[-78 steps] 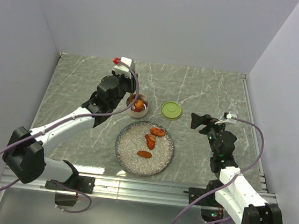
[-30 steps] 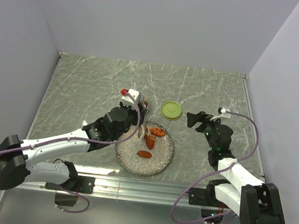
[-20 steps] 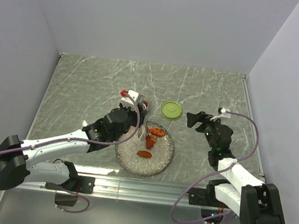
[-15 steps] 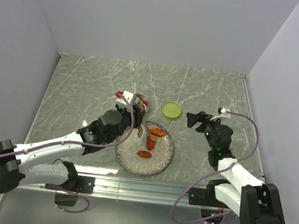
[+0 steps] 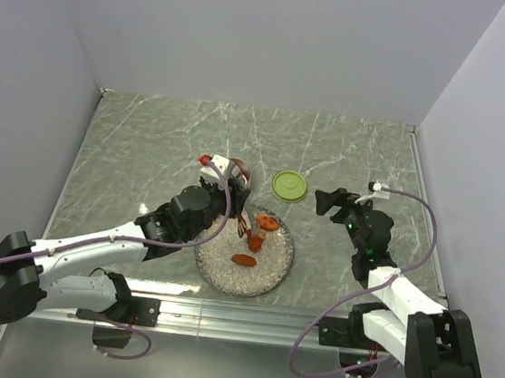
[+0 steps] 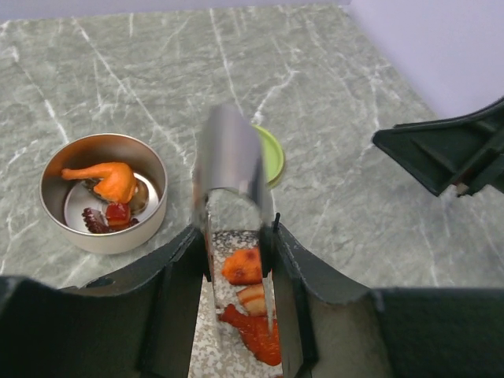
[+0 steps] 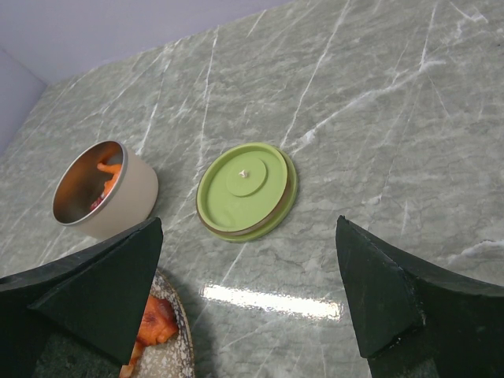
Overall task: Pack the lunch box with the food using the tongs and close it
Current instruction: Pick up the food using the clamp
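Note:
My left gripper (image 5: 230, 201) (image 6: 236, 233) is shut on the grey metal tongs (image 6: 228, 157), squeezing their two arms. The tong tips (image 5: 250, 230) hang over the speckled plate (image 5: 272, 271), straddling orange-red food chunks (image 6: 242, 266); whether they pinch one I cannot tell. More food (image 5: 244, 260) lies on the plate. The steel lunch box (image 6: 104, 193) (image 7: 102, 189) stands open behind the plate with an orange piece and dark bits inside. Its lime-green lid (image 5: 289, 186) (image 7: 246, 190) lies flat on the table to the right. My right gripper (image 5: 326, 200) (image 7: 244, 291) is open and empty, near the lid.
The marble tabletop (image 5: 148, 141) is bounded by white walls on three sides. A metal rail (image 5: 238, 315) runs along the near edge by the arm bases. The plate's rim (image 7: 169, 346) shows at the lower left of the right wrist view.
The left arm came back from over the lunch box to the plate, and the tongs now reach down over the food. The right arm swung slightly left earlier and has held still since.

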